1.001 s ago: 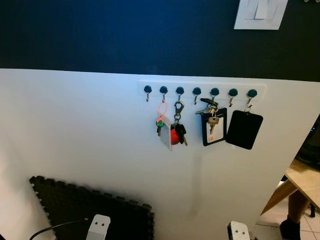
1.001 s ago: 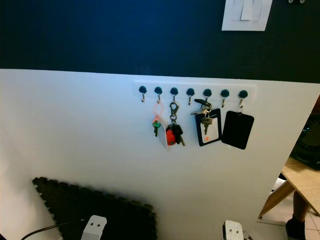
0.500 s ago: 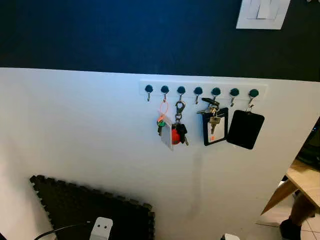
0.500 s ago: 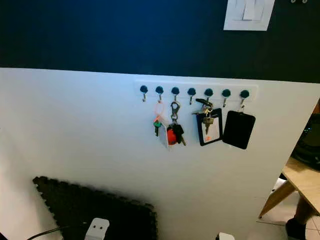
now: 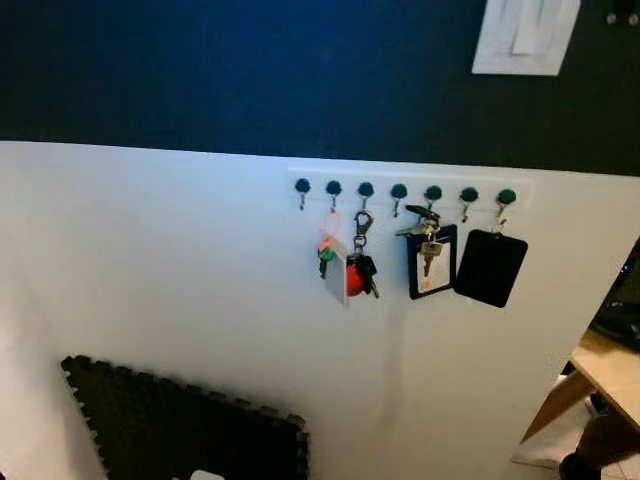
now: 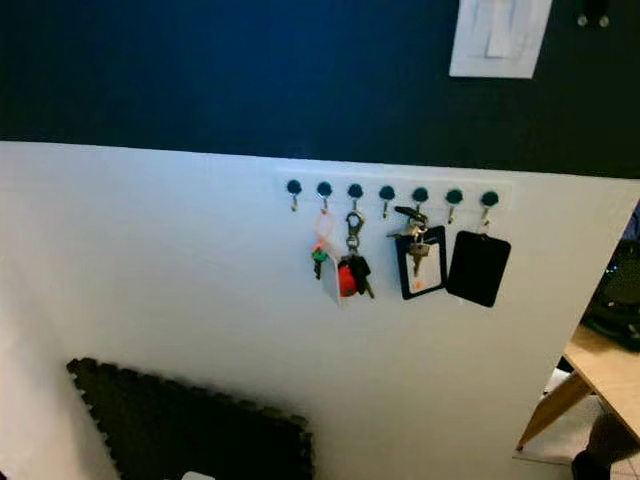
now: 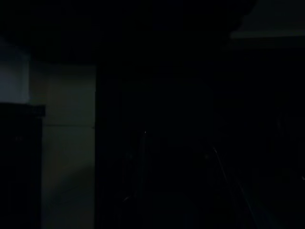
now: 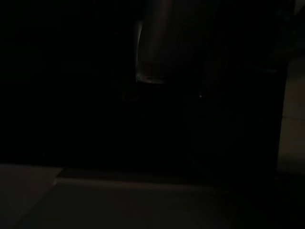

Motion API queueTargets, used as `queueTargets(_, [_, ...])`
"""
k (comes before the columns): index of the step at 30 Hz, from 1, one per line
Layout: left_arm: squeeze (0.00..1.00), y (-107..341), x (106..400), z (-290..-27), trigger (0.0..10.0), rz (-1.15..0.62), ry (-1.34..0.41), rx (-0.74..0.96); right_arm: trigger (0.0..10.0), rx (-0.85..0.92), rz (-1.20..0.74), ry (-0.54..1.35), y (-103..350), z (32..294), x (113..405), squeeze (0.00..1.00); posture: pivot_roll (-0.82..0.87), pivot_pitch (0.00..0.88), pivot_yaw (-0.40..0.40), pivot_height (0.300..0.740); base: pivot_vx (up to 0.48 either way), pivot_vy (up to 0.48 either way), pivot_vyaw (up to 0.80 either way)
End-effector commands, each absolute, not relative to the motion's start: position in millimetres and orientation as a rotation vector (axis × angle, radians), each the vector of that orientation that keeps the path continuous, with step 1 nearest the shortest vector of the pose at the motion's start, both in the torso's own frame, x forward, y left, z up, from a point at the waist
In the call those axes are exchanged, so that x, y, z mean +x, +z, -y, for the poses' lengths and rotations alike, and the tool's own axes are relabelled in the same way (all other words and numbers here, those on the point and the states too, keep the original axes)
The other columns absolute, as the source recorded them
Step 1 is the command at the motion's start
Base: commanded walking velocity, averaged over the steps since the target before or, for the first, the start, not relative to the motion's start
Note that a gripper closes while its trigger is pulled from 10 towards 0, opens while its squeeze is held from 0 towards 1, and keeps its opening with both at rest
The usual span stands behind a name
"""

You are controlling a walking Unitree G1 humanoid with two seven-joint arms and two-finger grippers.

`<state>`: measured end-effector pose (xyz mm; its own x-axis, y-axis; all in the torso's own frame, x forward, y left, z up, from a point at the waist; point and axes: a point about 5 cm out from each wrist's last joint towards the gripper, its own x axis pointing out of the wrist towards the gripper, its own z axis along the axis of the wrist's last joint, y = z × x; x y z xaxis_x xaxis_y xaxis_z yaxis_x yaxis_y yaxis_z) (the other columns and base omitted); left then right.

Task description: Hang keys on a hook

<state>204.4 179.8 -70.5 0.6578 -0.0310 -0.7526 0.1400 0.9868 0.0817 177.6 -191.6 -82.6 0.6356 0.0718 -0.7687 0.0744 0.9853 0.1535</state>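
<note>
Hook rail on white wall; keys hang from third hook beside orange-looped bunch. Badge holder and black card further right. Claw states: we cannot tell, wrist views dark. Risk: we judge a careless brush could unhook the bunches.

White hook rail fixed on white wall, seven green-capped hooks in a row. From the left: first bare, second with green key and pale tag, third with red-fobbed key bunch, fourth bare, fifth with keys and framed badge holder, sixth bare, seventh with black card holder.
</note>
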Motion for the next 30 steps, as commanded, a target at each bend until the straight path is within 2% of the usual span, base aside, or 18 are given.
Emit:
queueTargets(1, [0.00, -71, 203, -182, 10.0, -0.852, -0.077, 0.122, 10.0, 0.169, -0.888, -0.021, -85, 192, 171, 0.00, 0.04, 0.000, 0.017, 0.740, 0.000, 0.000, 0.00])
queueTargets(11, [0.00, -69, 207, -179, 10.0, -0.825, -0.076, 0.116, 10.0, 0.146, -0.923, -0.050, -90, 193, 160, 0.00, 0.04, 0.000, 0.018, 0.740, 0.000, 0.000, 0.00])
queueTargets(13, [0.00, -70, 206, -174, 10.0, -0.841, -0.121, 0.125, 10.0, 0.152, -0.929, -0.045, -92, 192, 158, 0.00, 0.04, 0.000, 0.016, 0.740, 0.000, 0.000, 0.00])
queueTargets(30, [0.00, -69, 207, -173, 10.0, -0.816, -0.138, 0.124, 10.0, 0.147, -0.897, -0.033, -88, 191, 164, 0.00, 0.06, 0.000, 0.019, 0.740, 0.000, 0.000, 0.00])
